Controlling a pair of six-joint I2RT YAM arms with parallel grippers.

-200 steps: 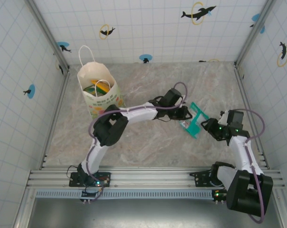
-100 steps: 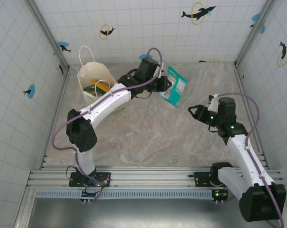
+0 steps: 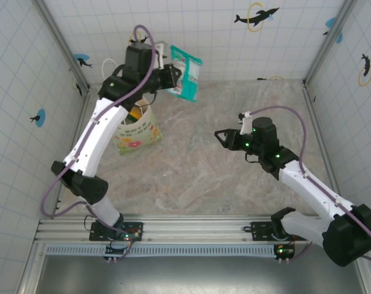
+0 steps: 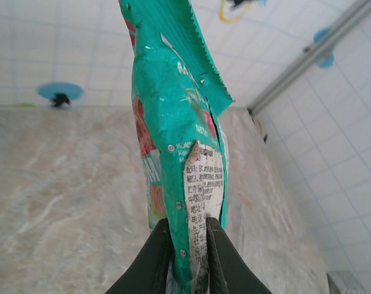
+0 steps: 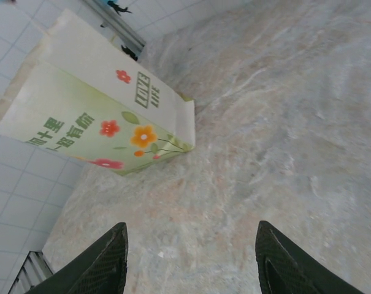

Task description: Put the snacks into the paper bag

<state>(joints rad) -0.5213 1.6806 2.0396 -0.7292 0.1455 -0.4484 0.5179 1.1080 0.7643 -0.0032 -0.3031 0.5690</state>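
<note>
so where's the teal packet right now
Top view: the teal packet is pinched in the left claw, near the back wall, just right of the paper bag.

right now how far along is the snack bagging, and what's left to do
Done: at least a yellow-orange packet lies inside the paper bag. In hand: the left gripper is shut on the teal-white packet, raised off the table, to the side of the bag's mouth. The right gripper is open, holding nothing. Left: dropping that packet in.

A paper bag stands at the far left corner of the table. A snack packet, pinched in the left tool, hangs in the air just right of the bag's top. The right tool hovers well apart, over the table's right side.
</note>
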